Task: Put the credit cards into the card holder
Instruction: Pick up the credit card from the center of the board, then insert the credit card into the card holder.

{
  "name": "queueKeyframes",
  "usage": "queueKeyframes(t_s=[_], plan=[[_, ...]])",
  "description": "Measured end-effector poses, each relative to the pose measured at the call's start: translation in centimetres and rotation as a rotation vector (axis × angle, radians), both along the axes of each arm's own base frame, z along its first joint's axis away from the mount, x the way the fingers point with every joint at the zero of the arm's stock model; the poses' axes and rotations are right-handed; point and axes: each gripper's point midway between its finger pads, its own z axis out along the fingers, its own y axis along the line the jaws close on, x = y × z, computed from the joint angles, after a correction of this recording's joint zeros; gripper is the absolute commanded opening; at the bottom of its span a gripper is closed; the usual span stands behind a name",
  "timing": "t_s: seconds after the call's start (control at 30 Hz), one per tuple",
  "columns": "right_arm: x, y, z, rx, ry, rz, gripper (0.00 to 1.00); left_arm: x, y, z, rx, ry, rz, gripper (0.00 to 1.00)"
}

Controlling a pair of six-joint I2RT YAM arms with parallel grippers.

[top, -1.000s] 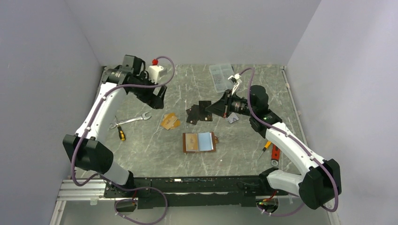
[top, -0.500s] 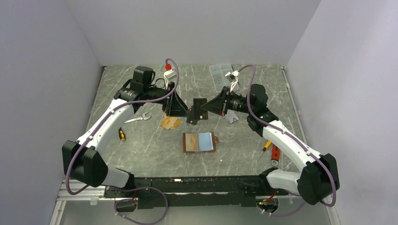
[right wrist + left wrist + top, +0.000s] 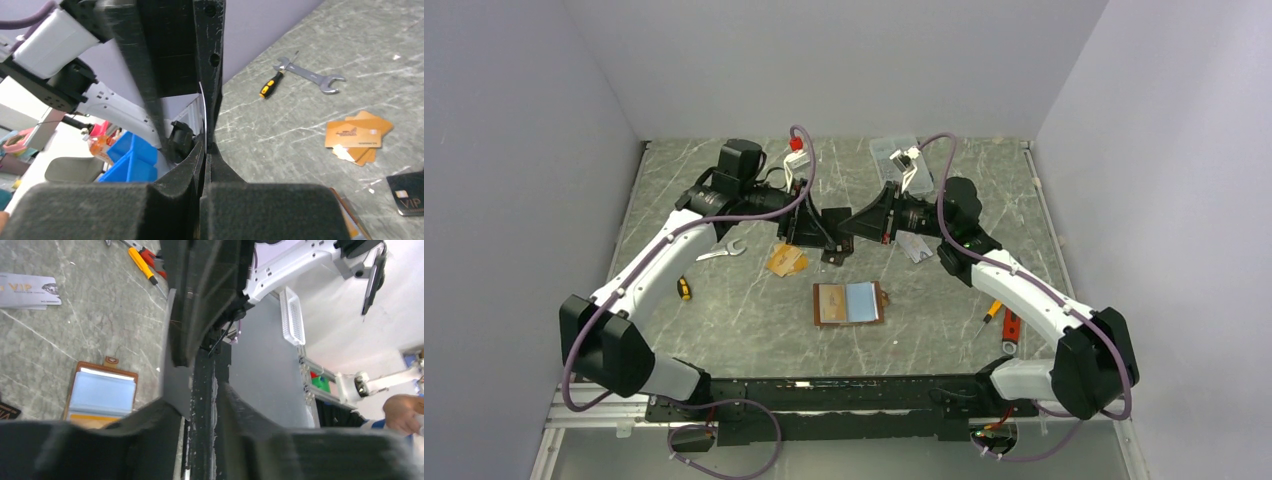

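Right gripper (image 3: 206, 145) clamped on a card (image 3: 175, 375) mid-air – left gripper (image 3: 202, 395) jaws straddle the same card, can't tell if pinching. Card holder (image 3: 851, 302) lies open on table (image 3: 724, 320) below them.

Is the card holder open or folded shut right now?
Open. The card holder lies spread flat, pale blue pockets facing up.

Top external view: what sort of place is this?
Probably a robotics lab cell: left arm and right arm bolted to a marble-pattern table, plain panels walling it, blue storage bins beyond in the right wrist view.
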Motion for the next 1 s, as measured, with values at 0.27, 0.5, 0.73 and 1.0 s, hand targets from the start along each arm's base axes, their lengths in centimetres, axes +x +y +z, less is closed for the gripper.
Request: queueKeyframes(t_s=[0.27, 0.5, 0.73, 1.0], plan=[[-0.6, 0.2, 1.0, 0.02, -0.027, 0.019, 0.0, 0.8, 0.0, -0.3, 0.013, 0.003, 0.022, 0.12], [-0.9, 0.5, 0.9, 0.016, -0.035, 0.023, 0.17, 0.8, 0.0, -0.2, 0.019, 0.029, 0.023, 0.0], [-1.3, 0.3, 0.6, 0.016, -0.032, 0.008, 0.15, 0.5, 0.0, 0.1, 0.01, 0.057, 0.012, 0.0], [-1.6, 0.3, 0.8, 0.03, -0.022, 0.005, 0.0, 0.6, 0.2, 0.3, 0.009, 0.07, 0.02, 0.0]])
